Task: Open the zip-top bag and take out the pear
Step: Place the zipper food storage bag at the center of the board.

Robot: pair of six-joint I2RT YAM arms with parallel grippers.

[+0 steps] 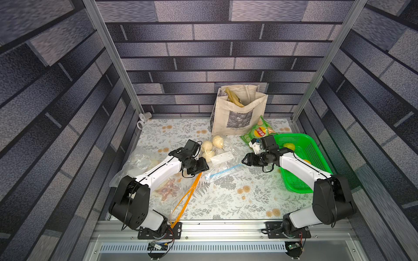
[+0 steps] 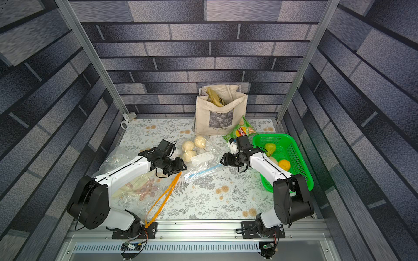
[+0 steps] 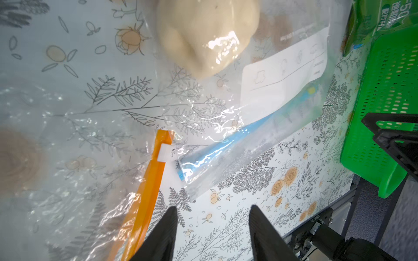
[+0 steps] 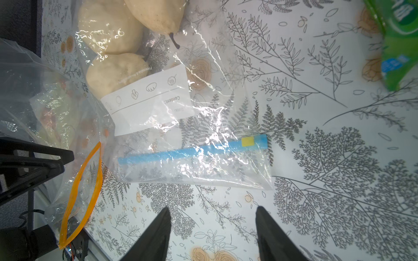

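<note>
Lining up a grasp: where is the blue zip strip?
Both top views show the blue zip strip between the left arm and right arm, nearer the robot than the bagged pears.

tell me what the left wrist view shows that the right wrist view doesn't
Only the left wrist view: the green basket, and just one pear through the bag. Only the right wrist view: three pears with stems, and the whole loop of the orange zip. Both: the bag's blue zip strip and white label, plus an open gripper, left gripper or right gripper.
</note>
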